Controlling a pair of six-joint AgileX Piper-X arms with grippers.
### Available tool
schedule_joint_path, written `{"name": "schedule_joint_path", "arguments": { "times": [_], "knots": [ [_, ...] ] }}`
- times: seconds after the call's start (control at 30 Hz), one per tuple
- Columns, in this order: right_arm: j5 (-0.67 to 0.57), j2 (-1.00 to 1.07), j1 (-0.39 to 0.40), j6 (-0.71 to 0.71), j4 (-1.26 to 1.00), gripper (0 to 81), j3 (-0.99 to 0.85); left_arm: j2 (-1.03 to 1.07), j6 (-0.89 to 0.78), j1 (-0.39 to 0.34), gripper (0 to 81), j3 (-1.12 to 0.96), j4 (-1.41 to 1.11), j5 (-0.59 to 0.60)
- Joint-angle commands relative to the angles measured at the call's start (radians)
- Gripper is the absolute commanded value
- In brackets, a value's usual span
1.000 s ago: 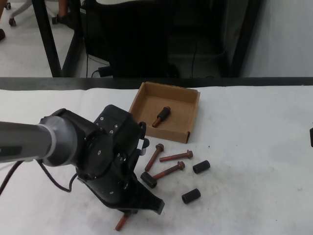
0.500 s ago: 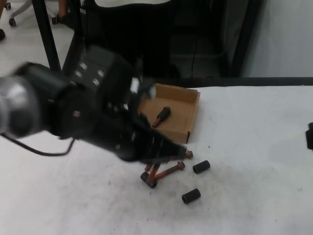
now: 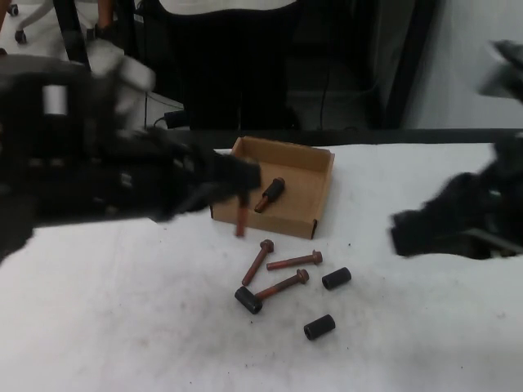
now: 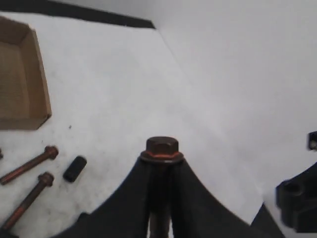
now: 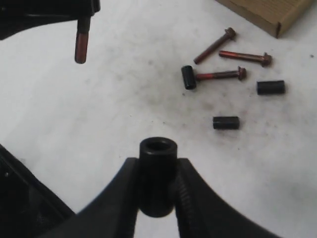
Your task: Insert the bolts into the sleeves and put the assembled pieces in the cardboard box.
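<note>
The left end effector (image 4: 162, 166) is clenched on a copper-coloured bolt (image 4: 161, 153), held above the white counter (image 3: 122, 327) just before the cardboard box (image 3: 286, 222); one assembled piece (image 3: 270, 194) lies inside the box; three loose bolts (image 3: 294, 261) and three loose sleeves (image 3: 319, 327) lie on the counter near the box's front wall; the right end effector (image 5: 157, 162) grasps a black sleeve (image 5: 157, 176) between its fingers, above the counter

The white bench (image 3: 122, 327) is seen by the high view from behind and above, facing forward and down. Both wrist views are taken lower and closer. The loose rust-coloured metal bolts (image 3: 282, 285) and brown cardboard box (image 3: 298, 196) are shared by all.
</note>
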Motion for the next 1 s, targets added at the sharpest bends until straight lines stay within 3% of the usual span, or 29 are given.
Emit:
{"name": "schedule_joint_path", "arguments": {
  "times": [0.0, 0.3, 0.67, 0.97],
  "knots": [
    [-0.043, 0.047, 0.059, -0.009, -0.127, 0.0, -0.004, -0.042, -0.076, 0.048, 0.8, 0.032, -0.175, 0.113],
    [-0.109, 0.16, 0.164, 0.051, -0.375, 0.0, -0.004, -0.053, -0.091, 0.072, 0.8, 0.033, -0.22, 0.221],
    [-0.136, 0.165, 0.21, 0.076, -0.486, 0.0, -0.004, -0.053, -0.13, 0.071, 0.8, 0.033, -0.332, 0.24],
    [-0.083, 0.167, 0.211, 0.09, -0.489, 0.0, -0.004, -0.055, -0.162, 0.071, 0.8, 0.033, -0.332, 0.243]
  ]
}}
